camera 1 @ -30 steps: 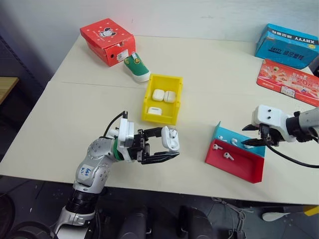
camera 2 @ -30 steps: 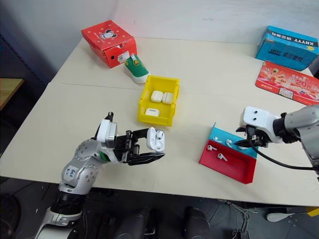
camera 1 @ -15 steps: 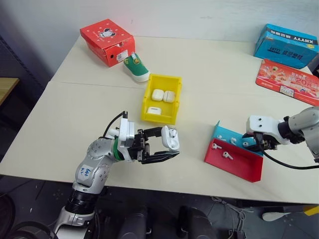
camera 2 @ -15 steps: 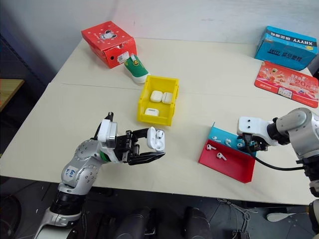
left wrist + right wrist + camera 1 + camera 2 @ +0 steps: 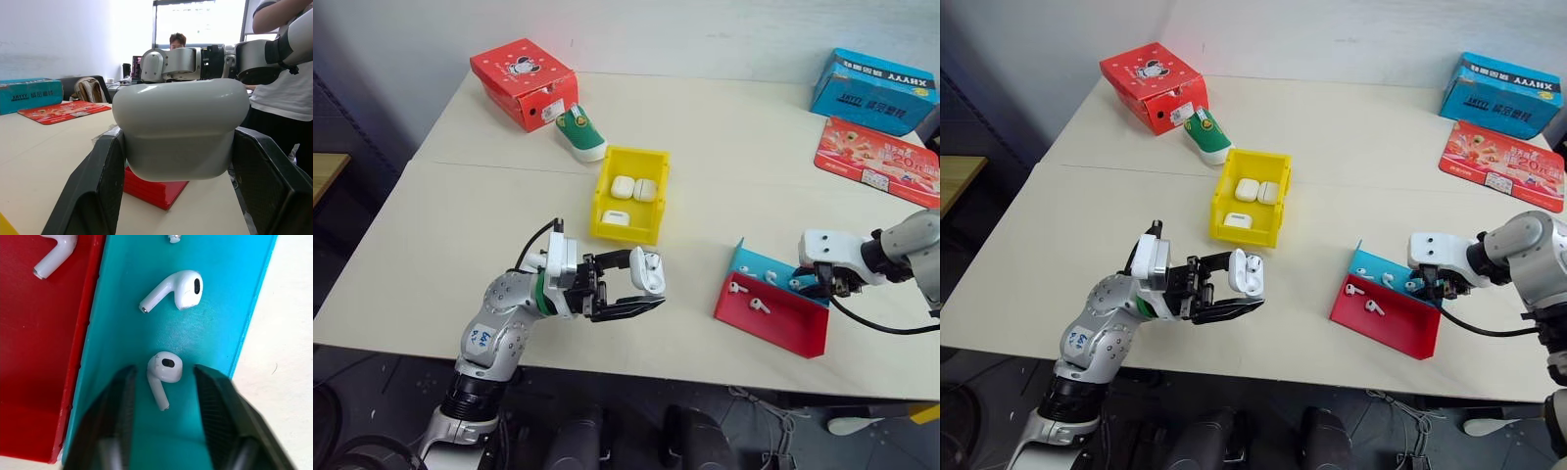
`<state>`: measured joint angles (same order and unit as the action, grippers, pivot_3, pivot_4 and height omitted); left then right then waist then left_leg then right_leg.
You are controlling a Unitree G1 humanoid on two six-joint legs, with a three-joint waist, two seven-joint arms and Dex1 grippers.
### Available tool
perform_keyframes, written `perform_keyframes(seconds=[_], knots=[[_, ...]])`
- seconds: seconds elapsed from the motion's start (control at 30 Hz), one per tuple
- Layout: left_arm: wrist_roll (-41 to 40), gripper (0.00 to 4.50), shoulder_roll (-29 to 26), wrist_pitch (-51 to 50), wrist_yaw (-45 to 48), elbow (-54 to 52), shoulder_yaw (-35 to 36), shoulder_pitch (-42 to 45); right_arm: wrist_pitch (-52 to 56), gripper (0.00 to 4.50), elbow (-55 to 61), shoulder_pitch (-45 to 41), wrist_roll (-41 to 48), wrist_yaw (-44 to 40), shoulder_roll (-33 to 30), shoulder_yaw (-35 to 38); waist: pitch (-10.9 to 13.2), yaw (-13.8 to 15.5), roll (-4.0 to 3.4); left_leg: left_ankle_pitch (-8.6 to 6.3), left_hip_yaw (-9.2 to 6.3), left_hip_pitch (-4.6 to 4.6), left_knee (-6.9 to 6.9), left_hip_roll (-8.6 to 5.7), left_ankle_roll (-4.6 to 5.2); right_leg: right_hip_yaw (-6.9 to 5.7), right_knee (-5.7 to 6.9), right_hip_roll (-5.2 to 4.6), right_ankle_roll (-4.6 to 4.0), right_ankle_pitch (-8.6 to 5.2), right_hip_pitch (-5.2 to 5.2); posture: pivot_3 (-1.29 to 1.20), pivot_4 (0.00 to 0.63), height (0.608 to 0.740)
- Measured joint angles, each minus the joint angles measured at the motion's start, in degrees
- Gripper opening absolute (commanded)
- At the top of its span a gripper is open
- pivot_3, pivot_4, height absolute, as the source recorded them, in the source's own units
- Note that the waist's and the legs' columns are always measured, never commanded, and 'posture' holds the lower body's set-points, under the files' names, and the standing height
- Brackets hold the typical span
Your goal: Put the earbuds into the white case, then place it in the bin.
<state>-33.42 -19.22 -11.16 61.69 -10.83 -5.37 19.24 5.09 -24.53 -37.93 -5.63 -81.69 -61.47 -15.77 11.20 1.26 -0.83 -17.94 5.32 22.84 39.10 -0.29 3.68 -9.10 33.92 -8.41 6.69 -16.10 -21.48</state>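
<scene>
Earbuds point(image 5: 165, 373) lay in the red-and-blue tray point(image 5: 773, 318) near the surface's point(image 5: 470, 225) front right edge, several on the blue panel and others on the red floor. The right gripper point(image 5: 164, 431) pointed down into that tray with its jaws apart, one black finger point(image 5: 115, 416) on each side of a single earbud resting on the blue panel; the fingers had not met it. A second earbud point(image 5: 176, 291) lay just beyond on the same blue panel, and another point(image 5: 54, 257) on the red part.

The white case point(image 5: 649, 273) sat in the left gripper point(image 5: 641, 284), held above the surface near the front edge, with the jaws clamped on its two sides. Whether its lid was up or down could not be told.

The bin point(image 5: 651, 162) stood near the middle of the surface, beyond the left gripper, with three more white cases point(image 5: 633, 188) inside it. Farther back left were a red cardboard box point(image 5: 524, 80) and a small green shoe point(image 5: 580, 132) just beside it. At the far right stood a blue box point(image 5: 876, 88) and a red flat packet point(image 5: 879, 162).
</scene>
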Motion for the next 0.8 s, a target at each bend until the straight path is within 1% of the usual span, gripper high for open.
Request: perform_keyframes(seconds=[0.03,0.3,0.37,0.63,0.67,0.73,0.8], knots=[[0.0,2.79,0.0,0.0,0.0,0.0,0.0,0.0,-0.2,0.62,-0.4,-0.1,0.0,0.0,0.3,0.1,0.0,0.0,0.02,0.00,0.01,-0.04,0.00,0.00,0.00,0.01,0.00,0.00,0.00,0.00,0.02,0.00,0.150,0.740],[0.0,2.79,-0.1,0.1,-0.1,0.0,0.4,0.0,-1.7,0.62,-2.3,-0.5,-0.4,0.9,1.2,0.7,0.0,-0.1,0.06,0.00,0.06,-0.25,0.00,0.01,-0.04,0.12,-0.04,-0.11,-0.01,0.00,0.11,0.00,0.150,0.740],[0.0,2.79,-0.1,0.1,-0.1,0.0,0.4,0.0,-2.2,0.48,-2.7,-0.5,-0.4,1.1,1.3,0.9,0.0,-0.1,0.06,-0.01,0.06,-0.30,0.00,0.01,-0.05,0.13,-0.04,-0.12,-0.02,0.00,0.14,0.00,0.150,0.740],[0.1,2.79,0.0,0.4,-0.2,0.1,0.4,0.1,-2.2,0.48,-3.4,-0.5,0.7,2.5,1.8,2.8,0.0,-0.1,0.02,-0.01,0.13,-0.30,0.00,0.01,-0.05,0.18,-0.02,-0.13,-0.03,-0.01,0.09,0.00,0.150,0.740],[0.1,2.79,0.1,0.5,-0.1,0.1,0.4,0.1,-1.5,0.48,-3.5,-1.2,1.6,2.2,1.8,3.3,0.0,-0.1,-0.02,-0.01,0.16,-0.28,0.00,0.01,-0.05,0.19,-0.01,-0.13,-0.03,-0.01,0.05,0.00,0.150,0.740],[0.1,2.79,0.4,0.7,-0.1,0.1,0.3,0.9,2.9,0.48,-2.6,-3.8,6.4,-0.1,1.8,6.6,0.1,-0.1,-0.17,0.02,0.17,-0.19,0.00,0.01,-0.02,0.19,-0.01,-0.13,-0.03,-0.01,-0.03,0.00,0.150,0.740],[0.0,2.79,1.1,0.7,-0.3,0.1,0.2,2.5,12.0,0.48,3.7,-4.7,17.0,-3.8,2.0,13.1,0.1,0.0,-0.18,0.03,0.04,-0.16,0.00,0.07,-0.05,0.12,0.00,-0.11,-0.07,0.00,-0.03,0.00,0.150,0.740]])
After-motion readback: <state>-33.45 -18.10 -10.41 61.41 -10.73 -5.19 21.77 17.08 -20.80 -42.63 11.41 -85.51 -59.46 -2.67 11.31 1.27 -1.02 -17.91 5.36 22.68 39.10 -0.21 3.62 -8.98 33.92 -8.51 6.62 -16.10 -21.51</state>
